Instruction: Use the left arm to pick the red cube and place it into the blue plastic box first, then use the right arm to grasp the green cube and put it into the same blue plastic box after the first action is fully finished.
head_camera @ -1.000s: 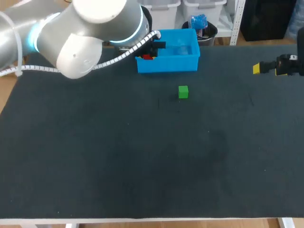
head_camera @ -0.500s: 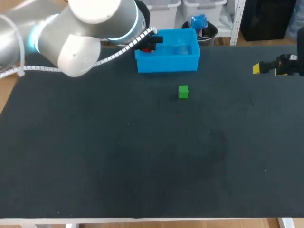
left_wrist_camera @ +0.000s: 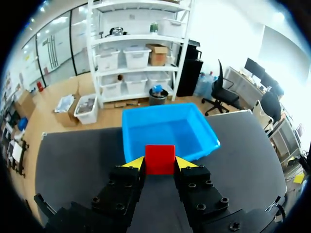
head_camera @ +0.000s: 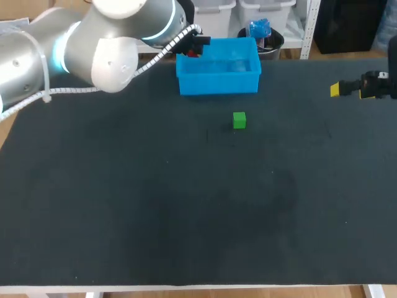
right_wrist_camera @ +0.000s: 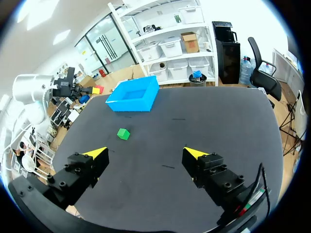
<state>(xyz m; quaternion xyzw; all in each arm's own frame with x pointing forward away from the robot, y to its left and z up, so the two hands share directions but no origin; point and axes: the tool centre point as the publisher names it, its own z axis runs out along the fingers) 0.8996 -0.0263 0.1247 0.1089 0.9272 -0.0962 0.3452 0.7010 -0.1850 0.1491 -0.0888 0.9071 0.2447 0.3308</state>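
Between the left fingers [left_wrist_camera: 136, 162], the red cube [left_wrist_camera: 160, 158] sits square-on.

A dark worktop [head_camera: 124, 217] with a pale front edge is filling most of the head view, carrying a blue plastic box [head_camera: 218, 83] that is sitting at its far edge in the upper middle of the frame, with a small green cube [head_camera: 239, 120] lying just below it, apart from its wall.

The left arm's fingers [left_wrist_camera: 136, 163], clamped on the red cube [left_wrist_camera: 160, 158], have drifted from the blue box's [left_wrist_camera: 160, 108] left half toward its far-left rim, at about the same height.
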